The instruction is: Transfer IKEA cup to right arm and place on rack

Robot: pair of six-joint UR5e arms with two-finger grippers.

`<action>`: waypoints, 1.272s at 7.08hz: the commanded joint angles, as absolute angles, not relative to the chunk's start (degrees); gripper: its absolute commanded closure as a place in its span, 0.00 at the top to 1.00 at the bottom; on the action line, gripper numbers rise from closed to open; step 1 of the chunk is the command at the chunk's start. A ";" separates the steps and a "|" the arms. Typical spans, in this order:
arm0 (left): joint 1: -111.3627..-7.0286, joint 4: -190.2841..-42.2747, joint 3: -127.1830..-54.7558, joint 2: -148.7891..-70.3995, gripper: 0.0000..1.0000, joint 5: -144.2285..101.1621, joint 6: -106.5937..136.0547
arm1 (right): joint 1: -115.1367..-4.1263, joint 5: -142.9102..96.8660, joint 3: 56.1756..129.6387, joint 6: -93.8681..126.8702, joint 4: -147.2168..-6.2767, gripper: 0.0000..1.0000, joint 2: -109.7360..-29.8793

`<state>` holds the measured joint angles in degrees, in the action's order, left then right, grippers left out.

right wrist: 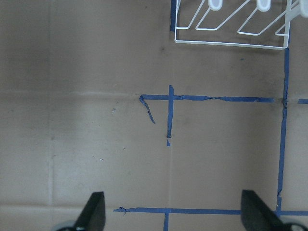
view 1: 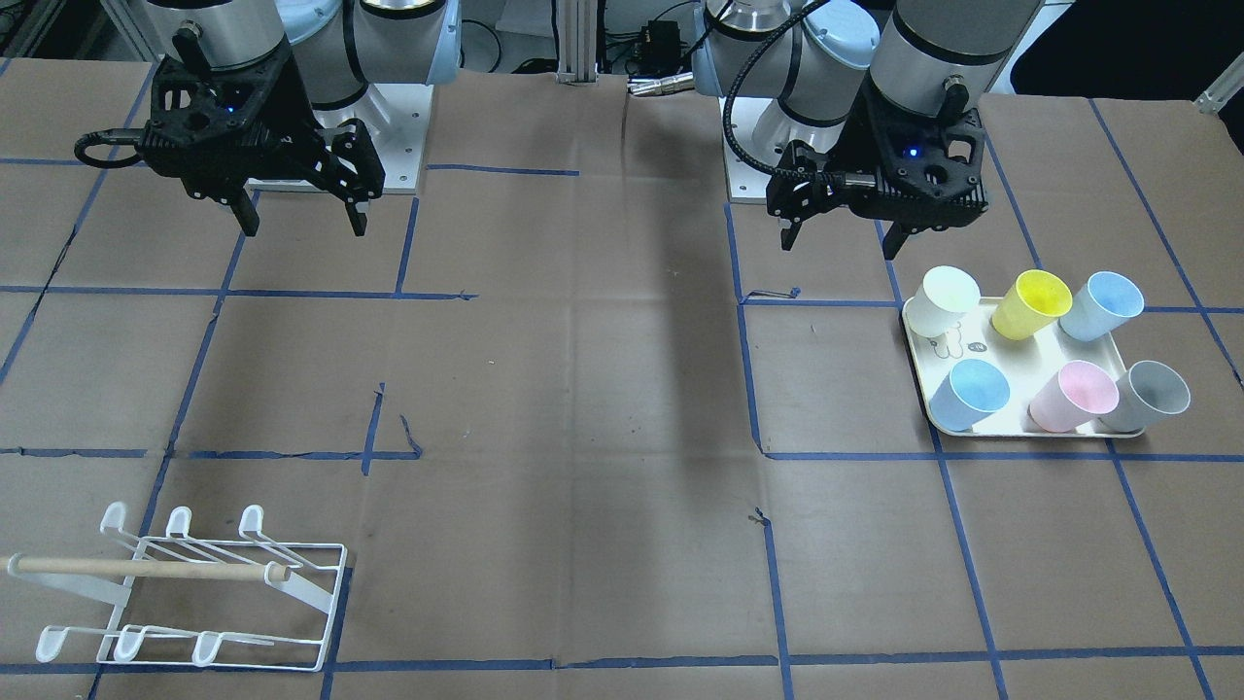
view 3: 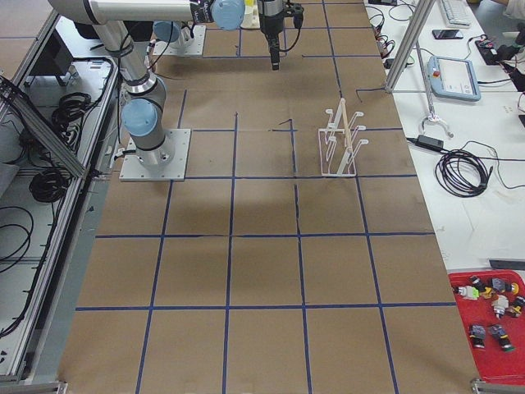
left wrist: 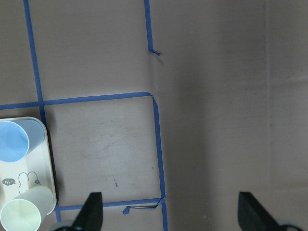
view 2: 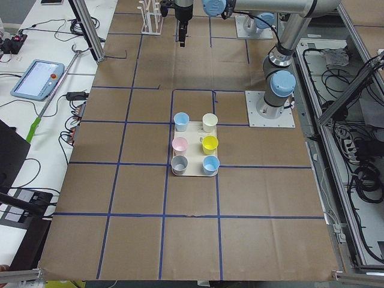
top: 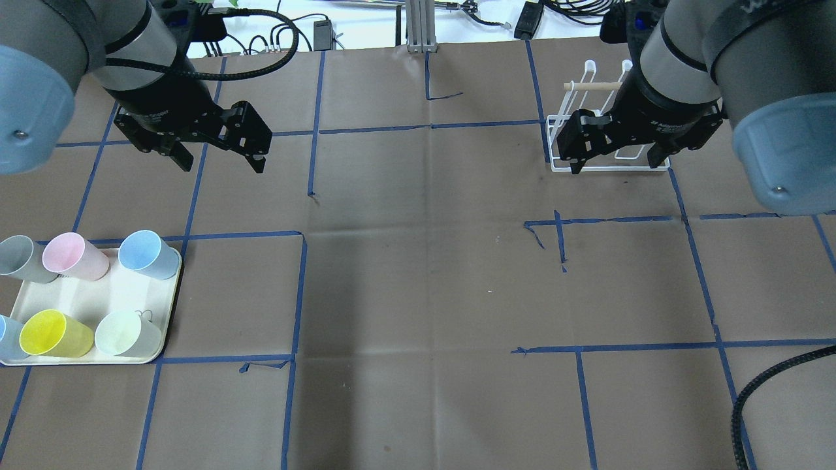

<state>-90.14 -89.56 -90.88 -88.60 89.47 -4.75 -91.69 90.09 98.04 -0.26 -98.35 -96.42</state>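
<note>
**Both pincers spread and empty; all cups on tray**

Overhead view, table (top: pixel 424 294) as clock face. Left gripper (top: pixel 222 163) hangs at 10 o'clock, fingers spread wide, holding nothing. Right gripper (top: pixel 614 164) hangs at 2 o'clock, equally wide, holding nothing. Cream tray (top: pixel 85 294) sits at 8 o'clock, below the left gripper. Six cups stand on it, mouths up: white cup (top: pixel 127 333), yellow cup (top: pixel 55 333), pink cup (top: pixel 75 256), grey cup (top: pixel 23 259) and two blue cups, one (top: pixel 149 253) at the tray's 1 o'clock corner. Rack (top: pixel 610 85) stands at 1 o'clock, no cup on it. In the right wrist view its base shows at 1 o'clock.
</note>
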 commanded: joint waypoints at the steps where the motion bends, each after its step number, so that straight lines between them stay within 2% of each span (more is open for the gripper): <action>1: -90.09 -89.56 -91.14 -88.51 1.00 89.47 -4.75 | -91.67 90.09 98.00 -0.26 -98.35 1.00 -96.42; 9: -88.26 -88.86 -93.24 -87.46 1.00 90.00 -6.50 | -91.67 90.00 98.09 -0.26 -98.35 1.00 -96.33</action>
